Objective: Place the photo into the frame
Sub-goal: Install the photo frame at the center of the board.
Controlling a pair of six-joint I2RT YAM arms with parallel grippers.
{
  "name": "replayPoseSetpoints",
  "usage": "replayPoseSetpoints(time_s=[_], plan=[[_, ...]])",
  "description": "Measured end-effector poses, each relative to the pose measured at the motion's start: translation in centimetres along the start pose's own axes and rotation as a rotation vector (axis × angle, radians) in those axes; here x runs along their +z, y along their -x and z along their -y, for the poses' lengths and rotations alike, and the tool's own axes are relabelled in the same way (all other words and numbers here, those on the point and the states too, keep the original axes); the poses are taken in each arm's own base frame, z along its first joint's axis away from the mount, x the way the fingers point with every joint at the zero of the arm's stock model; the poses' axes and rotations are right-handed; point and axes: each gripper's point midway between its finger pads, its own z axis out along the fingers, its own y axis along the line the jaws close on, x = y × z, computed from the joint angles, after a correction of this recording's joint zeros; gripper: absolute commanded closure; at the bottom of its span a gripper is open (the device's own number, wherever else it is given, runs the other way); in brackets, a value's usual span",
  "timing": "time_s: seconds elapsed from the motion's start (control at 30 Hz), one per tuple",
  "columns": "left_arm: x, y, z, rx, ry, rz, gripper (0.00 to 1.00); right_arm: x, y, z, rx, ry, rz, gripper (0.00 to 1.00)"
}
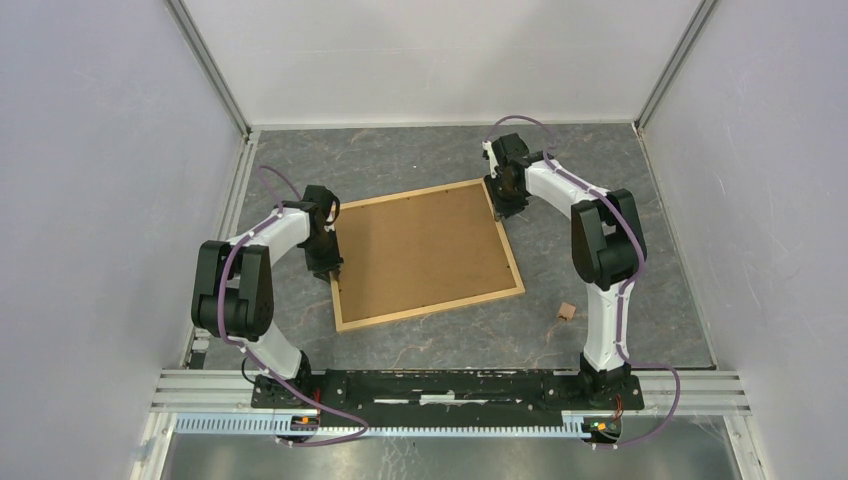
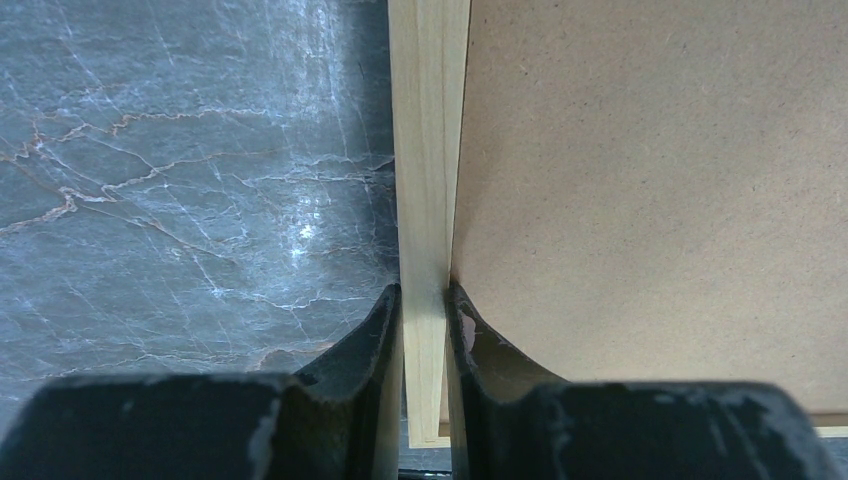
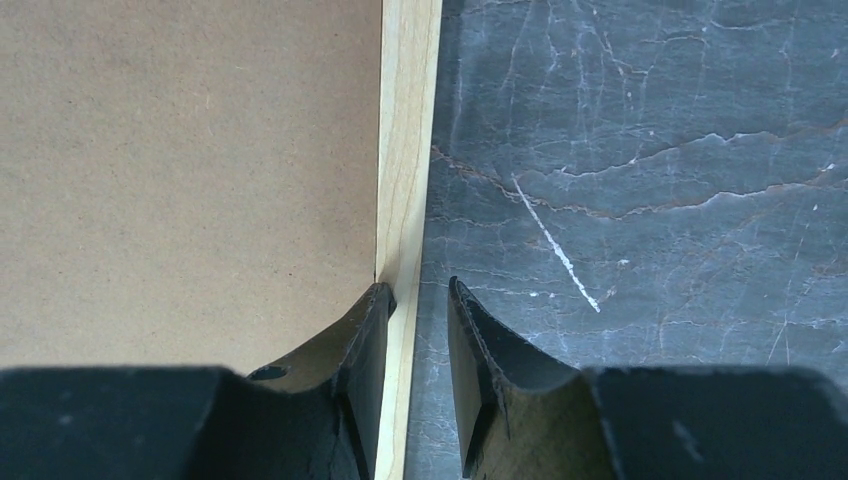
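The frame (image 1: 425, 250) lies back side up on the table, a brown fibreboard panel inside thin light wood strips. The photo is out of view. My left gripper (image 1: 333, 270) is at the frame's left edge. In the left wrist view the gripper (image 2: 425, 300) is shut on the wood strip (image 2: 428, 150), one finger on each side. My right gripper (image 1: 505, 208) is at the frame's far right corner. In the right wrist view the gripper (image 3: 420, 290) is open: one finger stands at the strip's (image 3: 405, 130) inner edge, the other over bare table, apart from the wood.
The table is dark grey marble-patterned (image 1: 620, 200), with white walls on three sides. A small light wooden piece (image 1: 566, 312) lies on the table to the right of the frame's near right corner, close to my right arm.
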Motion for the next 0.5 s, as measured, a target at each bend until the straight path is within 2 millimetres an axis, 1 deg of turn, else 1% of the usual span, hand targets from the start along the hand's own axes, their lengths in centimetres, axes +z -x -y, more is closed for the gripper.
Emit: replayPoseSetpoints(time_s=[0.5], plan=[[0.00,-0.01,0.02,0.004,0.003,0.001,0.98,0.30,0.28,-0.18,0.004,0.011,0.012,0.66]])
